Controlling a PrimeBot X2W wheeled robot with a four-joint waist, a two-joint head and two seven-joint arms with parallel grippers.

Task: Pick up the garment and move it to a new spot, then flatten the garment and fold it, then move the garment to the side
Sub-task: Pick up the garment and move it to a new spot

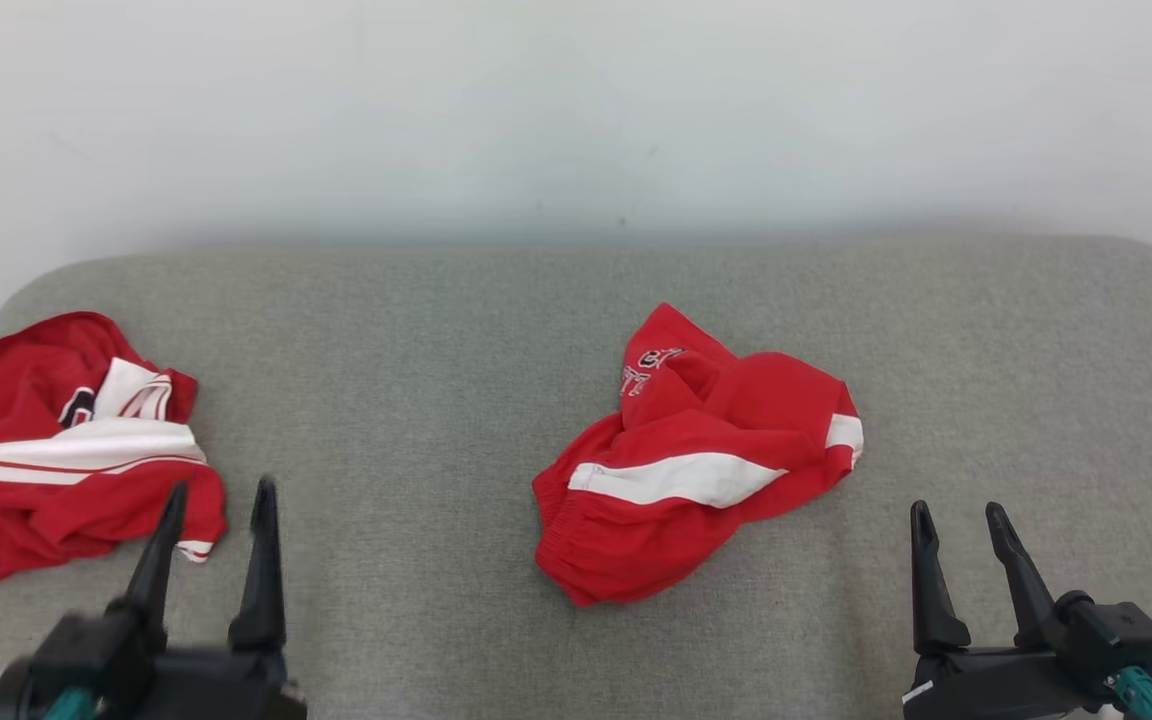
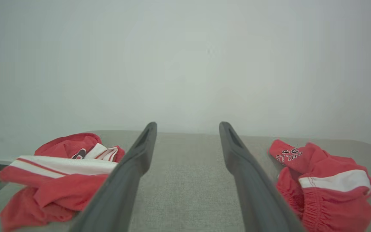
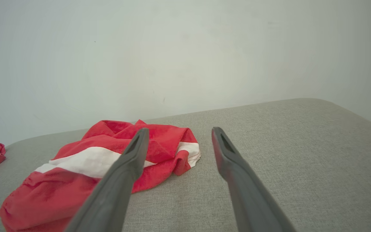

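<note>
A crumpled red garment point(image 1: 701, 455) with a white stripe lies near the middle of the grey cushioned surface point(image 1: 416, 380). In the left wrist view it sits at the right point(image 2: 325, 182); the right wrist view has it at the left point(image 3: 108, 161). A second red and white garment point(image 1: 71, 445) is bunched at the far left, also in the left wrist view point(image 2: 60, 175). My left gripper point(image 1: 221, 500) stands open just right of that left garment, empty. My right gripper point(image 1: 958, 518) is open at the lower right, clear of the middle garment. Both hold nothing.
A pale wall point(image 1: 576, 110) rises behind the surface. The surface's rounded far corners sit at the left point(image 1: 46, 280) and right point(image 1: 1136, 250). Bare grey fabric stretches between the two garments and right of the middle one.
</note>
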